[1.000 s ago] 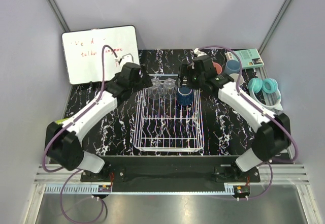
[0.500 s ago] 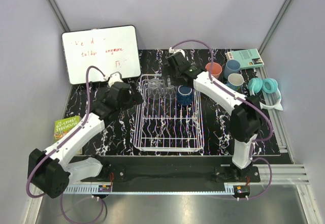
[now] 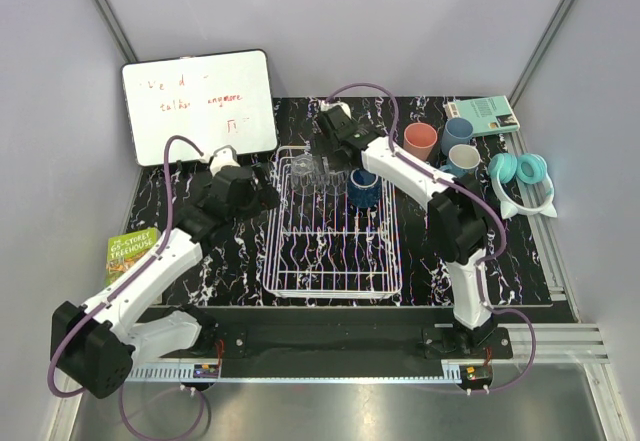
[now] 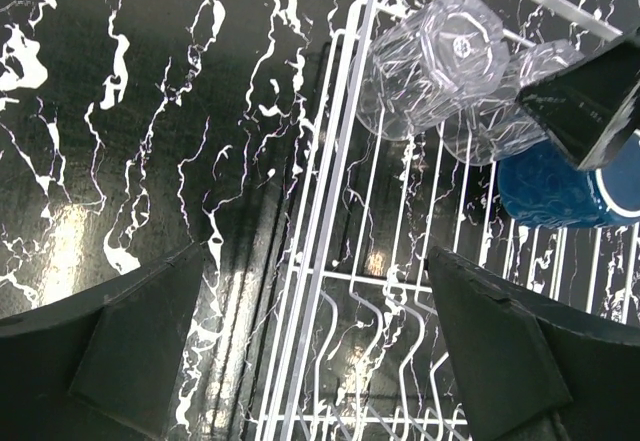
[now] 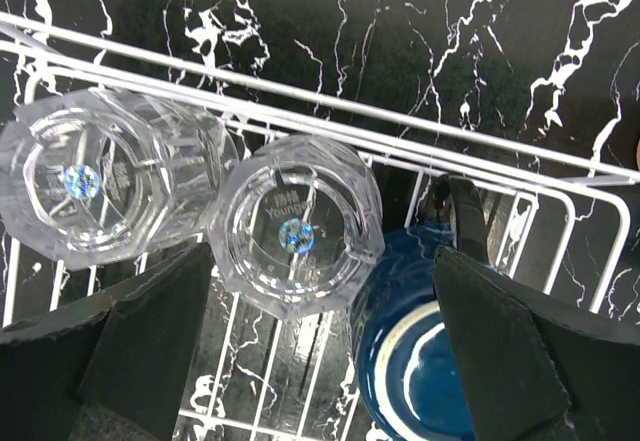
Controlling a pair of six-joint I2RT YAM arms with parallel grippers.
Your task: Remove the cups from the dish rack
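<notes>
The white wire dish rack (image 3: 335, 261) holds two clear glasses lying at its far end (image 3: 305, 171) (image 3: 329, 170), with a dark navy mug (image 3: 363, 189) beside them. A salmon-pink tumbler (image 3: 420, 141) and two light blue mugs (image 3: 458, 131) (image 3: 463, 159) stand on the table to the right. My right gripper (image 3: 337, 159) hangs open above the glasses. In its wrist view its open jaws (image 5: 320, 361) straddle the right glass (image 5: 295, 226) and the navy mug (image 5: 420, 361). My left gripper (image 3: 262, 197) is open over the rack's left rail (image 4: 330, 191), holding nothing.
A whiteboard (image 3: 198, 101) leans at the back left. Teal headphones (image 3: 520, 171) and a teal book (image 3: 493, 113) lie at the right. A green book (image 3: 130, 251) lies near the left edge. The right gripper's dark finger (image 4: 590, 101) shows in the left wrist view.
The right gripper swung left from over the navy mug to above the glasses at the rack's far end. The left gripper drew back toward the rack's left side, uncovering the green book.
</notes>
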